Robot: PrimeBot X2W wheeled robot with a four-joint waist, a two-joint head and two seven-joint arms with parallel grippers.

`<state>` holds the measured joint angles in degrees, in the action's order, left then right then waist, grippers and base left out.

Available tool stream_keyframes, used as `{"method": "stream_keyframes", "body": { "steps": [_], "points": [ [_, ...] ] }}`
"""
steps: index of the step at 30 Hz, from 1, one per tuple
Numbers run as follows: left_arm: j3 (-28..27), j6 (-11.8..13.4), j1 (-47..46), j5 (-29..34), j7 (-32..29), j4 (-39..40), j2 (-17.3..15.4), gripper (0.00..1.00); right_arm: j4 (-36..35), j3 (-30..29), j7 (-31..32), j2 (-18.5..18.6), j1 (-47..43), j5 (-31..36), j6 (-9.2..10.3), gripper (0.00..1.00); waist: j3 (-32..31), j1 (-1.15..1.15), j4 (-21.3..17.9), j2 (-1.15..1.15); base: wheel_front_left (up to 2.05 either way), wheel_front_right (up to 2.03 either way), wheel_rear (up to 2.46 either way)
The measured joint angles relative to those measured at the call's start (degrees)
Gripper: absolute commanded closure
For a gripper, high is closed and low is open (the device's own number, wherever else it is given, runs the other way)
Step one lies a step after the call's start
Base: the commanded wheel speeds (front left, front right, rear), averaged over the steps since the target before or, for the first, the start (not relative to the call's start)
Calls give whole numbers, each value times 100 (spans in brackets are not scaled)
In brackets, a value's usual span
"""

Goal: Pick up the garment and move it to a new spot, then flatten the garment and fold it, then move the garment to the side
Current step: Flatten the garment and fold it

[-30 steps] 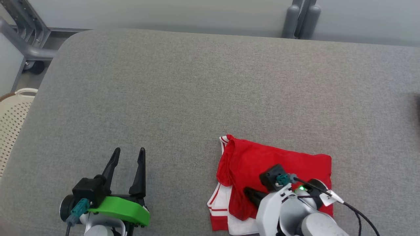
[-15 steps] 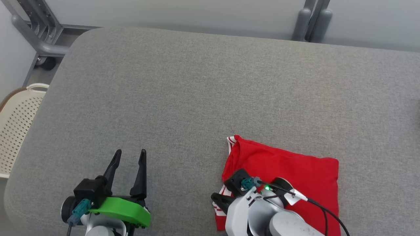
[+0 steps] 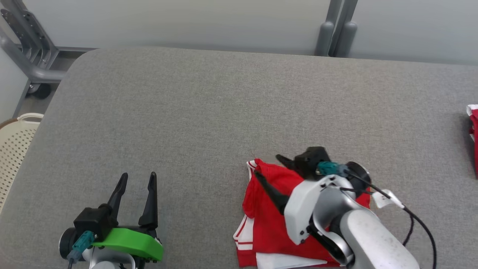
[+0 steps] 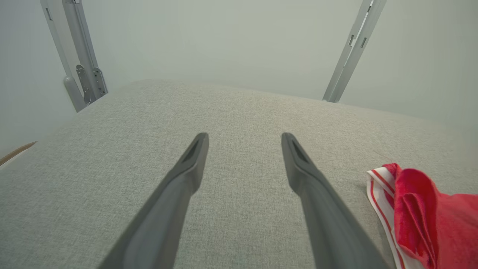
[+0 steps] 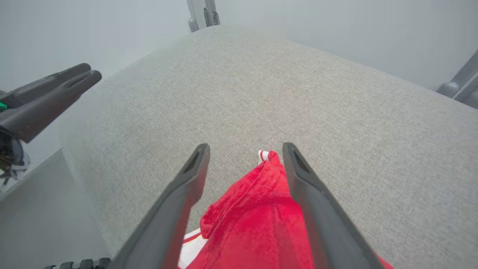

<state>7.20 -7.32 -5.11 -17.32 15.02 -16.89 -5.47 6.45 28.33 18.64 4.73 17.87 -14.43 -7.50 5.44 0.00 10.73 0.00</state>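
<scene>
Head view: your right pincer (image 3: 267, 166) has just sprung wide and holds nothing. Folded red garment (image 3: 267, 224) lies near-right on the table (image 3: 186, 112); release looks done. Left pincer (image 3: 138, 180) wide, empty.

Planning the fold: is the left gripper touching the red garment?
Apart. The head view shows a stretch of bare grey cushion between the left gripper and the garment.

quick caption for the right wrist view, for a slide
Right gripper open over a corner of the folded red garment on the grey padded table.
</scene>
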Motion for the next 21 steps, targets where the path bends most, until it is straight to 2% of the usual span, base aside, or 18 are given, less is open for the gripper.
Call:
{"method": "stream_keyframes", "body": {
  "steps": [6,12,16,21],
  "points": [
    [-91,-1,51,103,1,125,0,0,-872,-1195,345,18,-811,477,0,0,-41,0,-161,0,0,0,0],
    [-148,-1,57,191,1,192,5,0,-1575,-2236,733,-146,-1719,666,1,0,-38,0,-284,0,0,0,0],
    [-156,-5,57,255,0,231,8,0,-1716,-2674,1037,-174,-2118,779,1,0,-14,0,-371,0,0,0,0],
    [-141,-5,54,276,0,253,31,0,-1684,-2914,1155,-179,-2275,431,1,0,18,0,-454,0,0,0,0]
  ]
}}
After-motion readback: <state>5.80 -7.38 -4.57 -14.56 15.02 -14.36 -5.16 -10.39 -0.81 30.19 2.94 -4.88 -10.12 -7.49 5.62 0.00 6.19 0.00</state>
